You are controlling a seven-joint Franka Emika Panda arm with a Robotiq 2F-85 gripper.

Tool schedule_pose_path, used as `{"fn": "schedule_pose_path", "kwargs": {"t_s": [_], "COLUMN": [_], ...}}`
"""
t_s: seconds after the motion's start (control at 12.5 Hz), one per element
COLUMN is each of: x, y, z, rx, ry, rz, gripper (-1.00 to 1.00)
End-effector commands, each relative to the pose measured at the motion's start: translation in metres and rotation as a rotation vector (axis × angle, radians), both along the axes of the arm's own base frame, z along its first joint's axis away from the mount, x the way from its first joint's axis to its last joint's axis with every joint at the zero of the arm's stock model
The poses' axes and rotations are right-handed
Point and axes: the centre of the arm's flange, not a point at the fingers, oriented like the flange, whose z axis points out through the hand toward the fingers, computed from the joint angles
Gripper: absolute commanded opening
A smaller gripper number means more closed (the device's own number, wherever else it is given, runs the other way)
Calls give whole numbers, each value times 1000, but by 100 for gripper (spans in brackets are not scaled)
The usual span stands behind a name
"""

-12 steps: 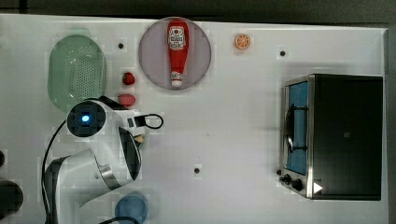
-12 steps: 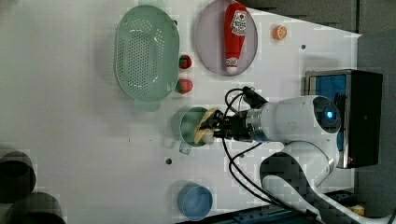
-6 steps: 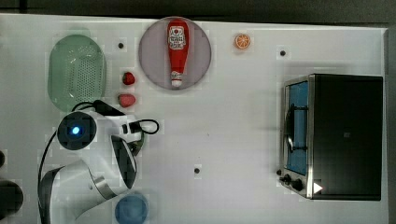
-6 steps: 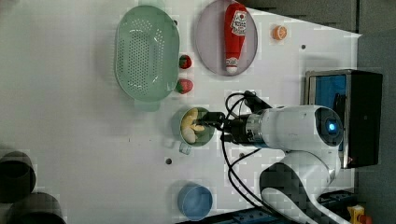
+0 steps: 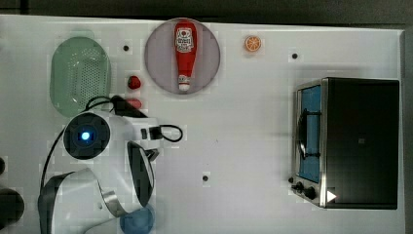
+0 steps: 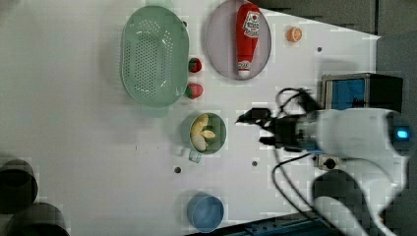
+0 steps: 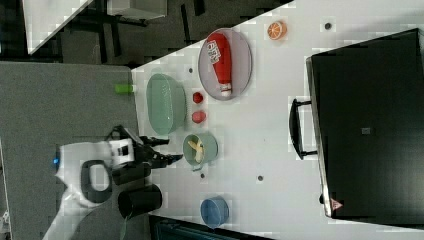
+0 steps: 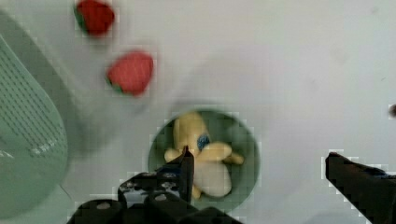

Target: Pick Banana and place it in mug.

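One banana (image 6: pixel 202 132) already lies inside mug (image 6: pixel 208 133); tool (image 8: pixel 259 179) hangs above, jaws wide, empty. We judge placing done; next: pull arm clear of bench (image 5: pixel 243 136).

The white bench (image 5: pixel 253 122) is evenly and brightly lit from above, its surface nearly washed out in the top view and the left view. Shadows are soft and short; a faint grey one falls beside the colander (image 6: pixel 155 56) in the left view. All four pictures show blocky pixel artefacts around object edges. The arm (image 6: pixel 354 137) is smeared by motion blur in the left view. In the wrist view the strawberries (image 8: pixel 130 72) look soft, and the dark pincer (image 8: pixel 261 172) fingers are silhouetted.
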Motion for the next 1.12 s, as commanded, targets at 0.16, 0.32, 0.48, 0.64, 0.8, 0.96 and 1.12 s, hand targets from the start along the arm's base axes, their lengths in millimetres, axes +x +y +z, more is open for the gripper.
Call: {"fn": "schedule_pose_path", "kwargs": {"t_s": [0.16,0.32,0.48,0.64,0.8,0.96,1.12], "x": [20,16,16,10,11,7,7], "y": [-79,-121,-156,-187,-212,-230,-232], "z": [137,178,211,229,245,245,241], "rx": [-17,-19,-10,-8,-3,-21,-21], "ry": [-106,-80,-71,-12,-29,-9,2], "rz": [-150,-230,-276,-273,-305,-269,-250], "gripper": [100,100,100,100,100,100,100]}}
